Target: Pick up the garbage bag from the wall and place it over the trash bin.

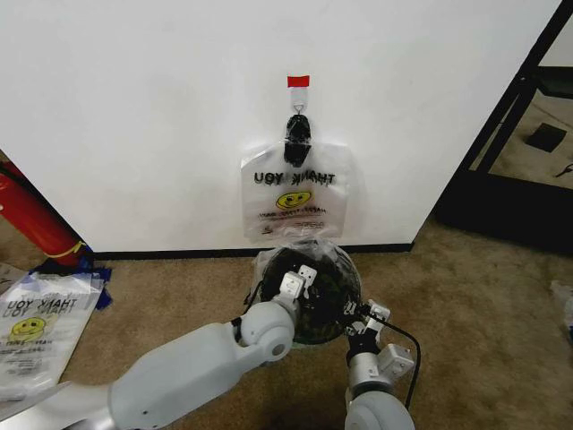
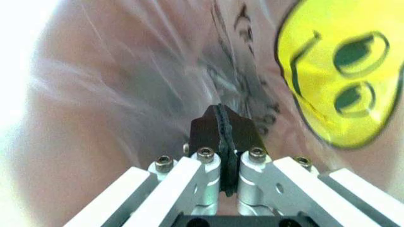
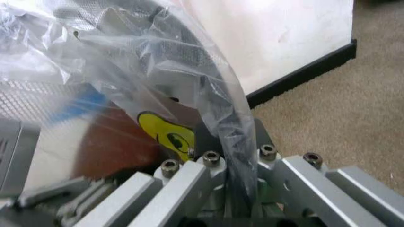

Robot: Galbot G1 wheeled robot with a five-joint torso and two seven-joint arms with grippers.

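At the trash bin's rim below the wall, the right gripper pinches the garbage bag while the shut left gripper pushes it down inside the bin, stretching it over; releasing likely follows.

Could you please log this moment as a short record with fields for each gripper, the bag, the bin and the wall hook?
left gripper: shut, inside the garbage bag at the bin's rim
right gripper: shut on a gathered strip of the garbage bag
trash bin: on the carpet by the wall, bag draped over its top
wall hook: another bag hangs from it
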